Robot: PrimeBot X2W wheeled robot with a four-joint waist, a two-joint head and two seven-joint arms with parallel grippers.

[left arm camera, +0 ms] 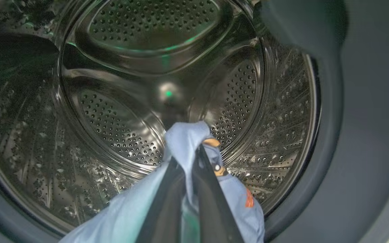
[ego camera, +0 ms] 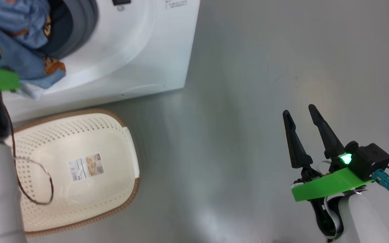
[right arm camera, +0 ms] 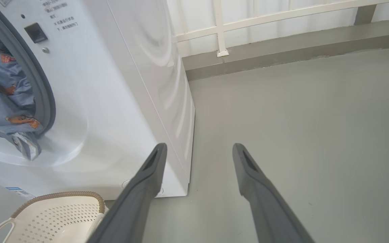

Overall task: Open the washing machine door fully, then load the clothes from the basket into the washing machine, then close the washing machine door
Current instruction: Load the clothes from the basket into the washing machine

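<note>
Handling: the clothes (left arm camera: 184, 135) are soft, light and limp; you'll want bunched folds, not hems.
Location: in the washing machine (ego camera: 140, 50) mouth, tail draped over its 6 o'clock lip.
Left gripper (left arm camera: 187, 155): clenched on blue fabric, probably one garment.
Right gripper (ego camera: 299, 110): splayed, holding nothing, at 4 o'clock.

In the head view, the washing machine (ego camera: 140, 50) occupies the upper left, with clothes (ego camera: 22, 64) hanging out of it. The basket (ego camera: 62, 135) lies directly below it, lower left, on the floor (ego camera: 231, 135). The right gripper (ego camera: 299, 110) stands lower right, well apart from both.
</note>
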